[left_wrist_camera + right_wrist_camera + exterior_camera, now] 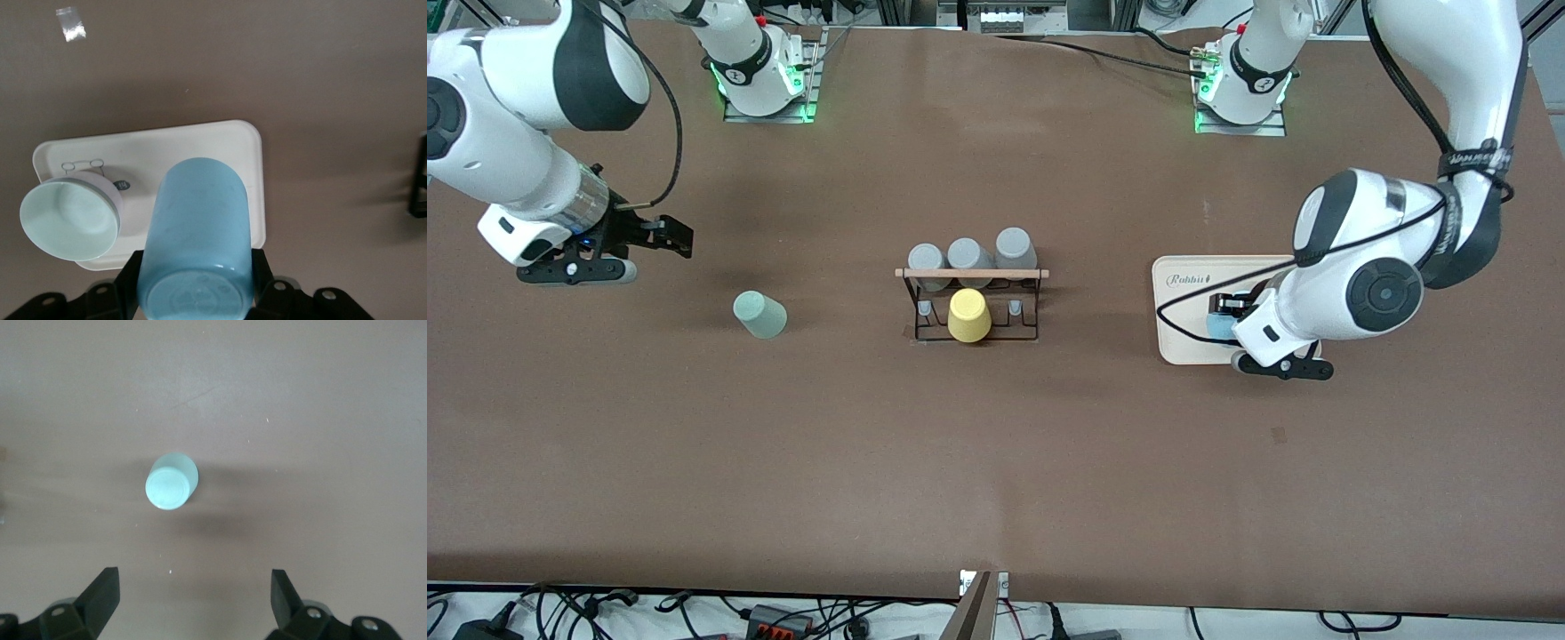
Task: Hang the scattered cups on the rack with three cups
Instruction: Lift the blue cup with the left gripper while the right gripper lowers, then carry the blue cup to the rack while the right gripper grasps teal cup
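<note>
Light blue cup (195, 233) is in the air above the cream tray (220, 137), pinched between the left gripper (195, 288) fingers near its base. A white mint-lined cup (70, 220) is just beside it, so keep lifting straight up, no sideways drift. The rack (971, 302) mid-table offers free pegs beside the yellow cup (968, 316). Mint green cup (759, 315) stands toward the right arm's end; the right gripper (193, 593) hovers near it, fingers spread wide.

Mint green cup (171, 482) upside down on brown table (320, 420), right hand (193, 597) open above
</note>
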You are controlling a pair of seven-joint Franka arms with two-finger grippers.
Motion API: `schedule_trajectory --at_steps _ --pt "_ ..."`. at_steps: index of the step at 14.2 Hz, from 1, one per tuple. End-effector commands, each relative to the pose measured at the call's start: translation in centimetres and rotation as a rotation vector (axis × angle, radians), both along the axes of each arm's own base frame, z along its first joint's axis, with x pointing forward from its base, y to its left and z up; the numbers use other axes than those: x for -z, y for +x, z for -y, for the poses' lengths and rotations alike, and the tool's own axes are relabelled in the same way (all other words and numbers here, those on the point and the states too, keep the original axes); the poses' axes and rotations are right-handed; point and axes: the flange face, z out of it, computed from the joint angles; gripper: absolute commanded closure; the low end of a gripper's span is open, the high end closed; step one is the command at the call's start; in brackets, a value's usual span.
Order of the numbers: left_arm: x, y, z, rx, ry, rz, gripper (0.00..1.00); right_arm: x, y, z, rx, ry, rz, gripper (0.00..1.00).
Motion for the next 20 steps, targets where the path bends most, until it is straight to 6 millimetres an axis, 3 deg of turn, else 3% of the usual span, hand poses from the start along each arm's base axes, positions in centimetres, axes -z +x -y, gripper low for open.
schedule_trajectory --at_steps 1,3,6,11,15,18,20 --pt "-1.8 0.1 6.0 0.082 -0.006 0.029 0.78 0.7 -0.9 -0.3 -0.017 0.004 0.028 0.00" --pt "-2.7 0.5 9.9 0.129 -0.028 0.062 0.80 1.5 -0.6 -0.5 -0.058 0.004 0.019 0.00" --pt "-3.3 0.9 13.7 0.169 -0.065 0.084 0.80 2.4 -0.1 -1.2 -0.100 0.006 0.031 0.00" --pt "-2.6 -2.0 23.3 0.125 -0.057 0.105 0.80 5.3 1.5 -2.0 -0.107 0.013 0.078 0.00" --pt "-1.4 -2.5 26.4 0.027 -0.047 0.105 0.80 6.6 1.8 -2.3 -0.107 0.013 0.071 0.00" --pt "-0.2 -4.9 30.0 -0.015 -0.042 0.078 0.80 8.7 2.0 -2.2 -0.099 0.010 0.039 0.00" --pt "0.0 -5.6 31.0 -0.030 -0.042 0.077 0.80 9.8 2.5 -2.5 -0.103 0.012 0.060 0.00"
